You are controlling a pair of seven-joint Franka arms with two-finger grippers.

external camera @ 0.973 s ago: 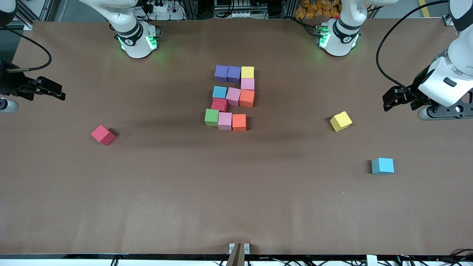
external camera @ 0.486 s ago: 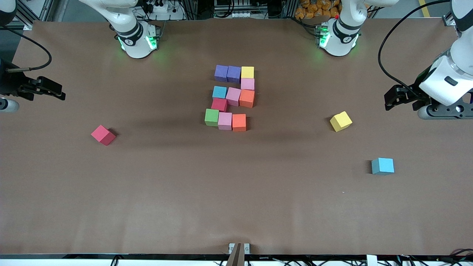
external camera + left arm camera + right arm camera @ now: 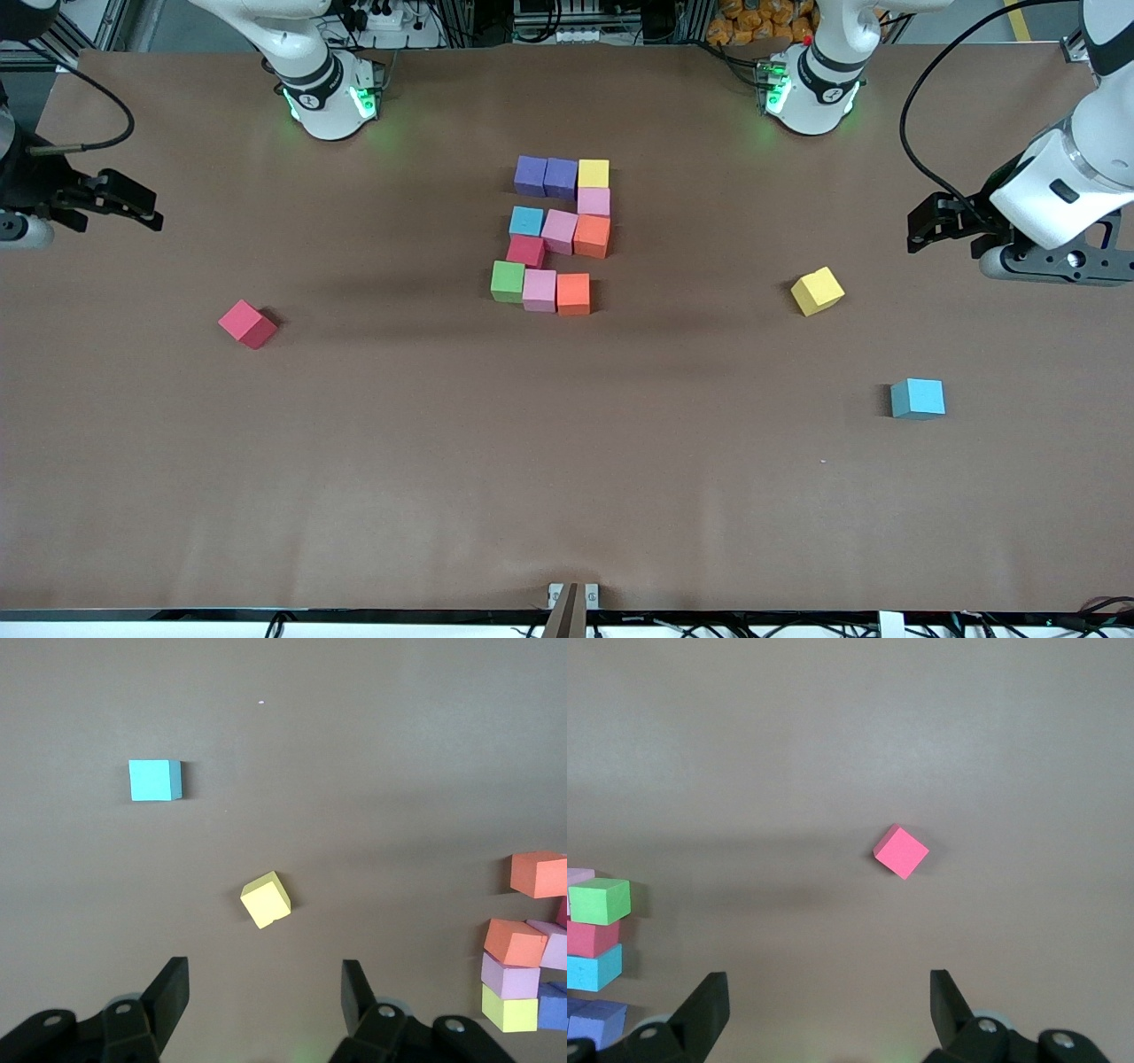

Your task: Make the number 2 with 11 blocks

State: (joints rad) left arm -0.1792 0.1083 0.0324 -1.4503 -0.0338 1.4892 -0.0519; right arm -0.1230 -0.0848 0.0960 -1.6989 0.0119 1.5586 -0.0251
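A blocky number 2 point(image 3: 556, 234) of small matte foam cubes sits complete at upper centre of the brown bench point(image 3: 567, 496). Both arms wait at the frame's edges: left pincer point(image 3: 941, 229) and right pincer point(image 3: 133, 211) both apart, empty. Judged finished; nothing further needed.

The light is even and rather soft, and it seems to come from above. The brown table cover point(image 3: 567, 461) shows broad, weak shadow bands near its middle, with no hard glare. Each cube throws a small dark shadow at one side; this is clear at the loose yellow cube point(image 3: 817, 291) and the loose red cube point(image 3: 247, 323). Green lamps glow on the two arm bases point(image 3: 330, 102) and tint the cover near them. The wrist views are lighter and greyer, with slightly soft detail.
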